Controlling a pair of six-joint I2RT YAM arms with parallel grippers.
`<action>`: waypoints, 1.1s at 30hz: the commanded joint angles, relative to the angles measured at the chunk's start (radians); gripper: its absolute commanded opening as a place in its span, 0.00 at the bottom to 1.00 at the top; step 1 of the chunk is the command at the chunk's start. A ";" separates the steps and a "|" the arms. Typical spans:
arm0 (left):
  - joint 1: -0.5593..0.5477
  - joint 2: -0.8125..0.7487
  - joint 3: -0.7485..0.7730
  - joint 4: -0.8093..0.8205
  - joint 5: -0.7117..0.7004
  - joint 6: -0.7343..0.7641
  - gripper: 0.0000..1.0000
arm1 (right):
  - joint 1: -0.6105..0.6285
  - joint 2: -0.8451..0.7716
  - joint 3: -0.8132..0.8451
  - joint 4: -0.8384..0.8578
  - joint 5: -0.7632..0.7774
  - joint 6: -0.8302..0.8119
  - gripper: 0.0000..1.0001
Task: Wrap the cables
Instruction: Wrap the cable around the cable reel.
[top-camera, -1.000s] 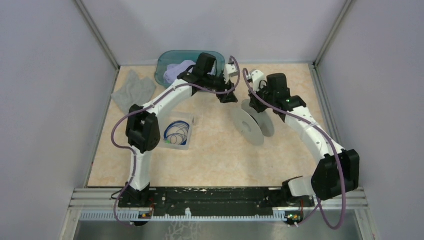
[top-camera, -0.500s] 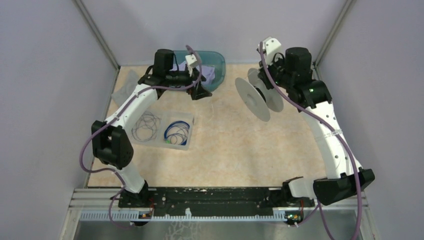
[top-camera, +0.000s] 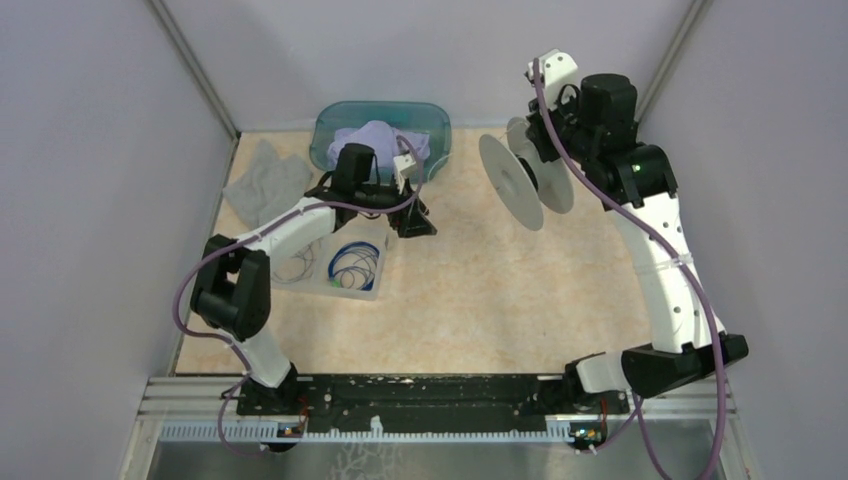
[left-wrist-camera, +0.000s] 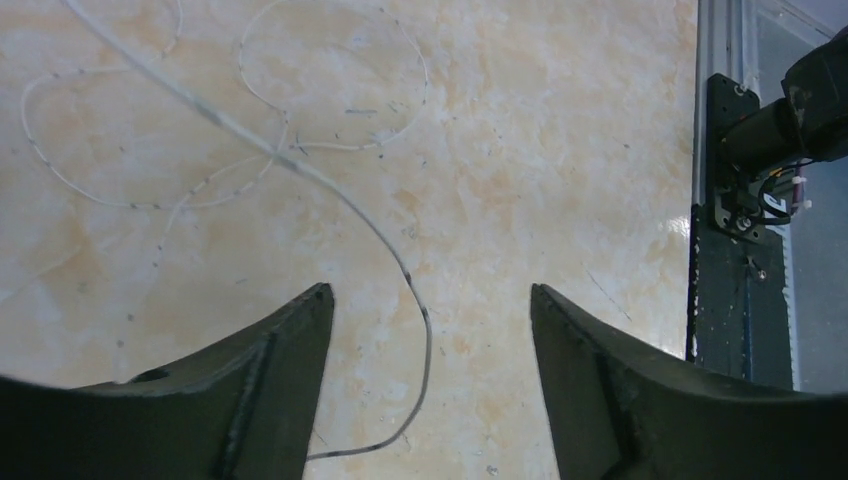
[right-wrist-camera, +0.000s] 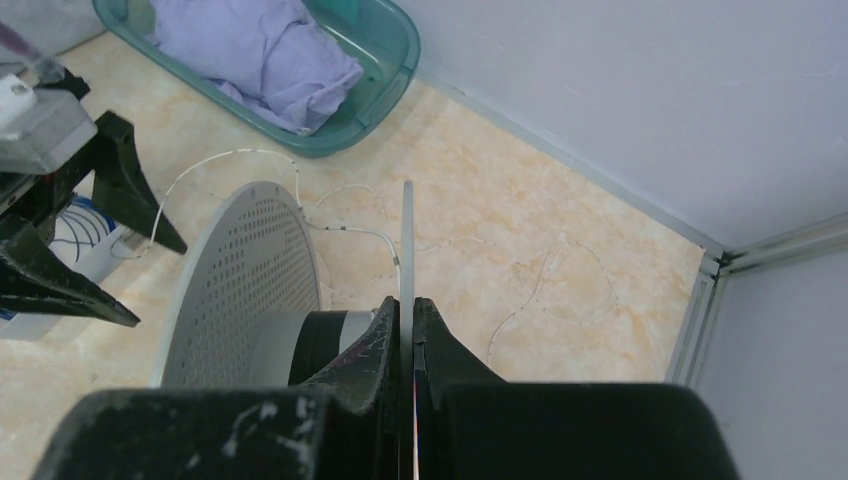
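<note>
Your left end effector (left-wrist-camera: 430, 290) hangs wide open over the surface (left-wrist-camera: 560, 150) with nothing between its 2 fingers. The whitish cable (left-wrist-camera: 300, 165) hangs in the air between it and the spool. In the left wrist view, 1 strand comes slantwise from the upper left over several loose loops. It then turns and runs down through the middle of the gap, ending in a small hook near the bottom edge. Inside the gap the strand's long axis lies roughly square to the line along which the fingers close. A move forward along the fingers should therefore put it between them. It is ahead of the fingertips and not yet touched.

Your right end effector (right-wrist-camera: 410, 305) is clamped tight on the thin flange of the spool (right-wrist-camera: 245, 270) and holds it up off the surface at the far right. That leaves the left arm as the free one and the nearer to the cable. A strand seems to lead up toward the spool, but you cannot tell whether it is fixed there.

The blue cables (top-camera: 355, 265) sit coiled in the clear tray (top-camera: 375, 292), just on the left arm's near side.
</note>
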 joint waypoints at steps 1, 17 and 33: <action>0.004 -0.019 -0.050 0.053 0.006 0.096 0.71 | -0.006 0.003 0.101 0.047 0.039 0.030 0.00; -0.115 0.128 0.084 -0.166 -0.130 0.381 0.00 | -0.008 0.094 0.198 0.041 0.093 0.157 0.00; -0.468 0.288 0.508 -0.562 -0.234 0.629 0.00 | -0.011 0.132 -0.016 0.314 0.315 0.197 0.00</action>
